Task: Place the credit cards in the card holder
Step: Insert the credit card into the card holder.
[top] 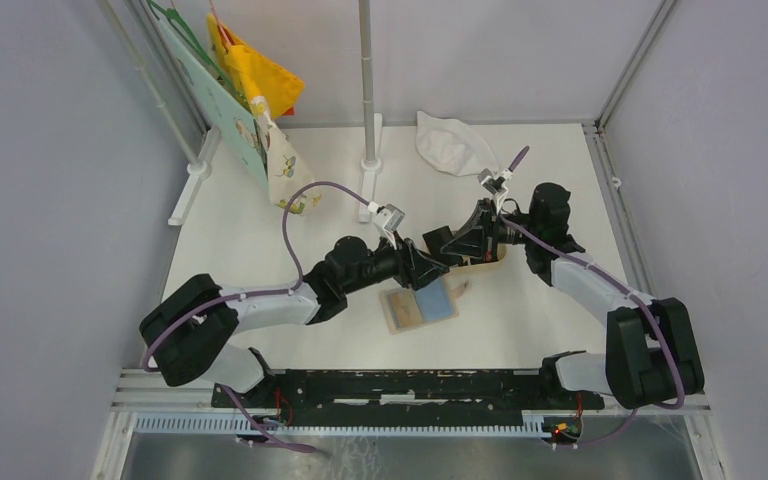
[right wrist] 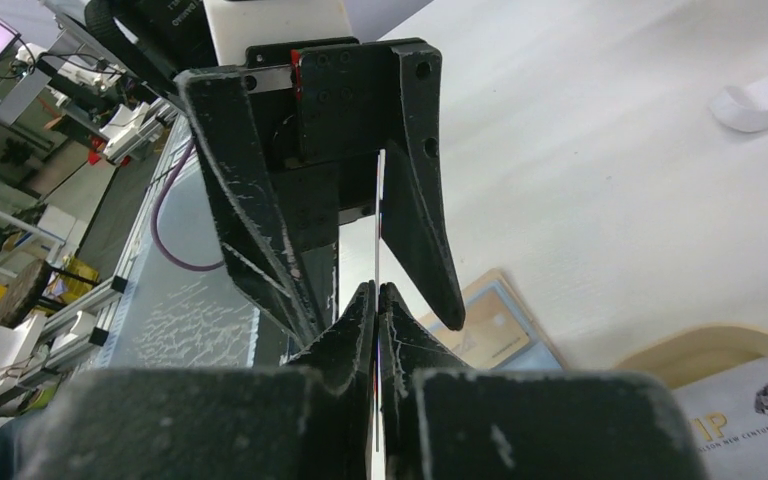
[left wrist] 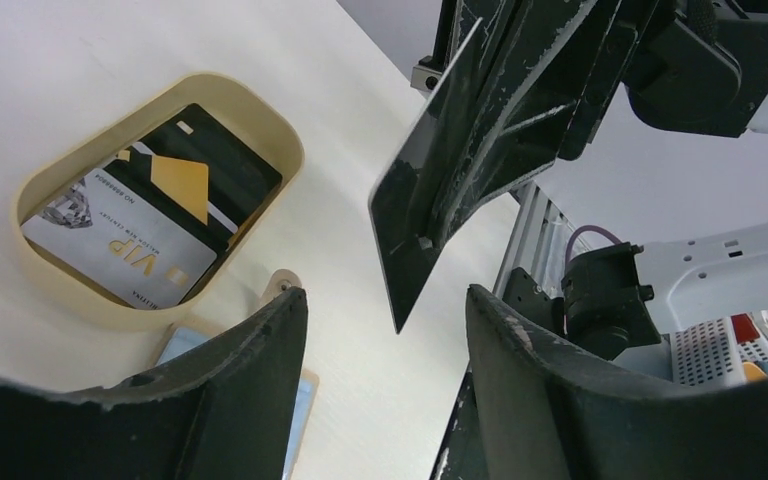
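Little weight, stiff, slick: clamps black card [left wrist: 400, 200] by both faces in right gripper [right wrist: 377, 295], straddles free end with left gripper [left wrist: 385, 295] part-spread, best flat hold there.

Left gripper [left wrist: 385, 300] spread — right gripper [right wrist: 377, 295] pinched.

"VIP", "NEW CENTURY" on grey-white card [left wrist: 95, 228] in tan tray [left wrist: 200, 85]; smaller print unreadable.
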`<state>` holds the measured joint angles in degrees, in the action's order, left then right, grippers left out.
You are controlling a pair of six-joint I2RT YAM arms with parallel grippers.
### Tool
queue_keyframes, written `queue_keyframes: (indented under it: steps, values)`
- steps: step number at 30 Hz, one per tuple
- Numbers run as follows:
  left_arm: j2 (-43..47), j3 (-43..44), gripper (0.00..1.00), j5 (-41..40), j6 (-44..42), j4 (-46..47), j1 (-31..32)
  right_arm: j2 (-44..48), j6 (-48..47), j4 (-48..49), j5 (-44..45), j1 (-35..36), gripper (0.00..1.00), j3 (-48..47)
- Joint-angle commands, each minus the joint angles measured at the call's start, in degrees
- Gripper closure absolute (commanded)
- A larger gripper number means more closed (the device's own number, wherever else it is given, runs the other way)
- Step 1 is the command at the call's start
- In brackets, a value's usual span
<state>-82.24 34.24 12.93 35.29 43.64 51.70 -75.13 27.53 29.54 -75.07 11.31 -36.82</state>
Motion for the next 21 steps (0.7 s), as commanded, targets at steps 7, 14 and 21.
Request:
queue_keyframes:
  steps: [7,14,21]
  values:
    - [-1.9,1.6,0.78,6.3,4.4,9.0,-1.6,1.0,-1.4,3.0,-2.3,1.7,0.93,-0.7]
    - [-0.5,-0.4,0.98,8.6,2.9,10.1,-2.3,0.8,-5.8,-1.5,-2.7,2.4,0.79,-1.8]
    - [2.6,-1.8,0.98,14.0,-1.5,4.3,-2.9,1.1,-30.8,-27.9,-1.5,2.5,0.3,-9.0]
